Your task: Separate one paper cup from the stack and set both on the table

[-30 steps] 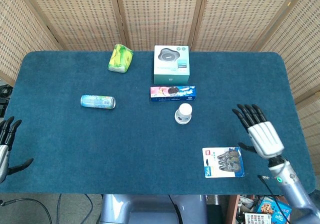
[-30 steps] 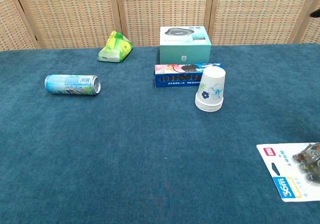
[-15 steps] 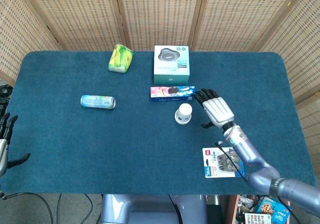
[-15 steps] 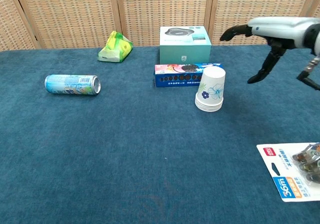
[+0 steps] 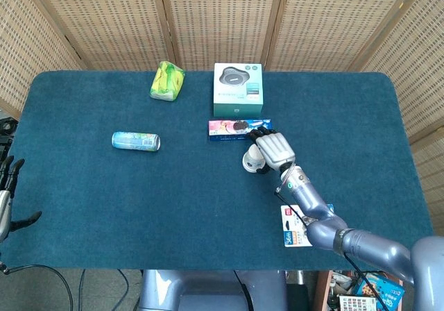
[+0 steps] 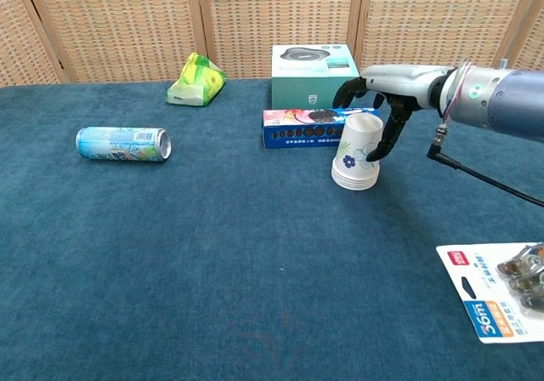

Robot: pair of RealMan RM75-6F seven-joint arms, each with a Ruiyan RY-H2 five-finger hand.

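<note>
The stack of white paper cups with a blue flower print [image 6: 358,151] stands upside down in the middle of the table [image 5: 104,200], also seen from above as the cup stack [image 5: 252,160]. My right hand [image 6: 393,88] reaches around it from the right: the fingers arch over and behind the top, and the thumb hangs by the cup's right side. In the head view my right hand [image 5: 274,146] covers the stack's far right edge. No firm grip shows. My left hand [image 5: 7,193] hangs off the table's left edge with fingers spread and nothing in it.
A blue cookie box [image 6: 306,127] lies just behind the cups, with a teal box [image 6: 314,62] behind that. A drink can [image 6: 123,143] lies on its side at the left, a green-yellow packet [image 6: 196,81] at the back. A blister pack [image 6: 501,292] sits front right.
My right hand has swept from the table's right side leftward to the cup stack and now wraps around it. The cups and my left hand have stayed in place.
</note>
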